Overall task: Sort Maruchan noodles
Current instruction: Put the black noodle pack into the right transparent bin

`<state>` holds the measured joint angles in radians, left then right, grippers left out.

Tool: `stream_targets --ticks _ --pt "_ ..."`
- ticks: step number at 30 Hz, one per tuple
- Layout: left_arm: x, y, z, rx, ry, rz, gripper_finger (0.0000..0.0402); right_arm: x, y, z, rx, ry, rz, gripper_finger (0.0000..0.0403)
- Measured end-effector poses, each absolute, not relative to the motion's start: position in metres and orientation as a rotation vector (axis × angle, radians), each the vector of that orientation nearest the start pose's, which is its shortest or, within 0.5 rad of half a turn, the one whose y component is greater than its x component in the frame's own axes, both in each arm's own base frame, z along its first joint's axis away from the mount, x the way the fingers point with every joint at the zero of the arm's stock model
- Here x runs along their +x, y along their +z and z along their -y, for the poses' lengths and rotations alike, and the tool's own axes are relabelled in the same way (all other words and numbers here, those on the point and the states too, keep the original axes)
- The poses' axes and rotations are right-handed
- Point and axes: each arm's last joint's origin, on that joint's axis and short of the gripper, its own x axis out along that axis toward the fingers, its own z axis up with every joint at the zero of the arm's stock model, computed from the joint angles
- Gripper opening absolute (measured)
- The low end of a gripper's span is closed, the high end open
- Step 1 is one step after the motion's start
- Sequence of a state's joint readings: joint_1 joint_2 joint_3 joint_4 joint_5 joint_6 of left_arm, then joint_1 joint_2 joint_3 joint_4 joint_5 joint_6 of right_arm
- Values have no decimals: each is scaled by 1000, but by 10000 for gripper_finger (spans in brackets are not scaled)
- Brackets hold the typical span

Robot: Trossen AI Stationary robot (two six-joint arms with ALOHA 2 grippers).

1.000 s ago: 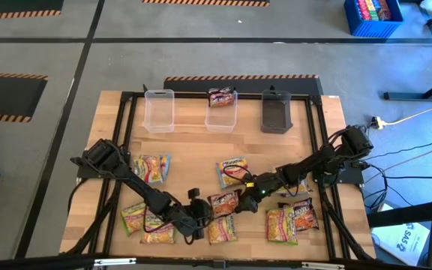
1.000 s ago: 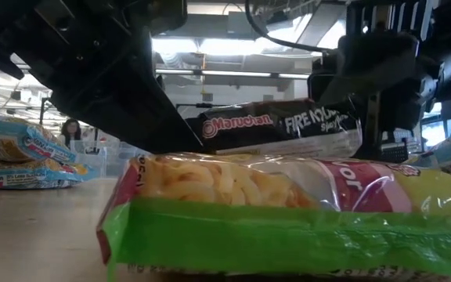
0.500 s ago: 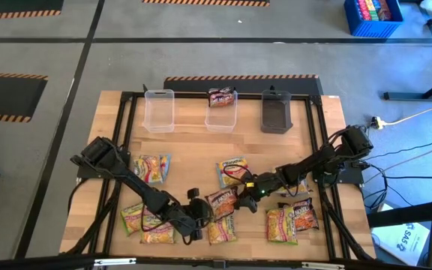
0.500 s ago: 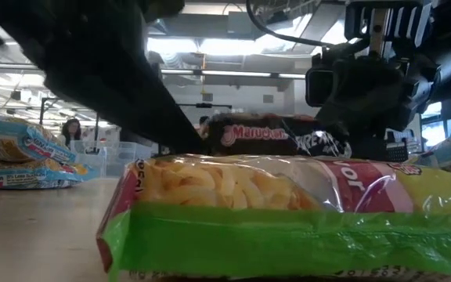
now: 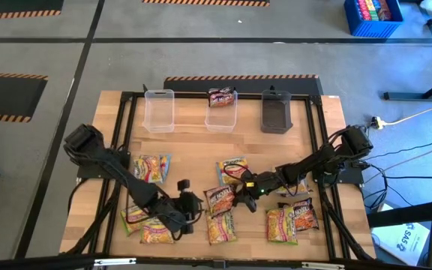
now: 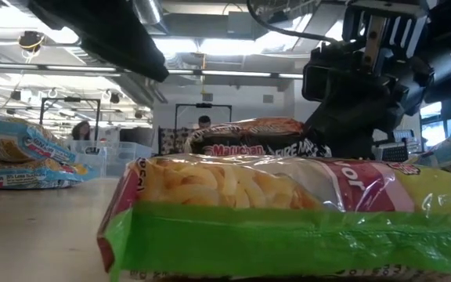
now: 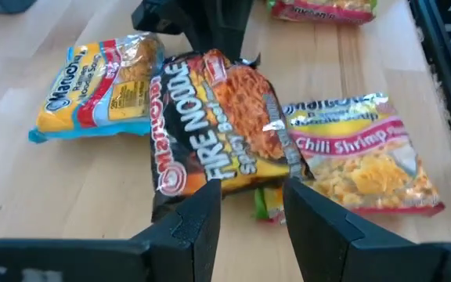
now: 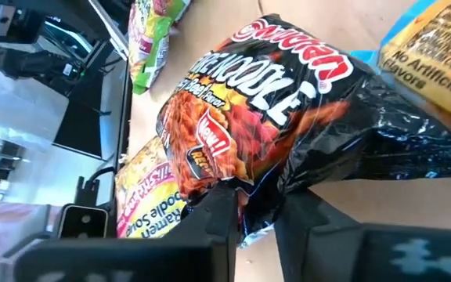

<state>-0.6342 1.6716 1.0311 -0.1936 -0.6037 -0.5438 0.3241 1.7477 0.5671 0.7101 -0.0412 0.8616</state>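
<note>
Right gripper (image 5: 240,196), near the worktop (image 5: 193,146) centre, pinches one edge of a dark Maruchan "Fire Noodle" packet (image 5: 222,199), whose far end seems to rest on a neighbouring packet. Left gripper (image 7: 247,205) stands just beside the same packet with its fingers parted and nothing between them. A yellow-green packet reading "Chili Shrimp" (image 7: 358,155) touches the dark packet on one side; a yellow-orange Maruchan packet with a blue edge (image 7: 100,90) lies on the other. Another dark packet (image 5: 222,97) sits in the middle clear tub (image 5: 220,118) at the far edge.
</note>
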Motion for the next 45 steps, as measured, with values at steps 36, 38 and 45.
stream_targets --ticks 36,38,45 --pt "274 219 99 -411 185 -282 173 295 131 -94 78 108 -375 30" --pt "278 218 91 -473 148 -302 194 296 132 -95 25 117 -366 30" --pt "283 214 77 -574 67 -383 253 305 144 -100 -91 135 -311 30"
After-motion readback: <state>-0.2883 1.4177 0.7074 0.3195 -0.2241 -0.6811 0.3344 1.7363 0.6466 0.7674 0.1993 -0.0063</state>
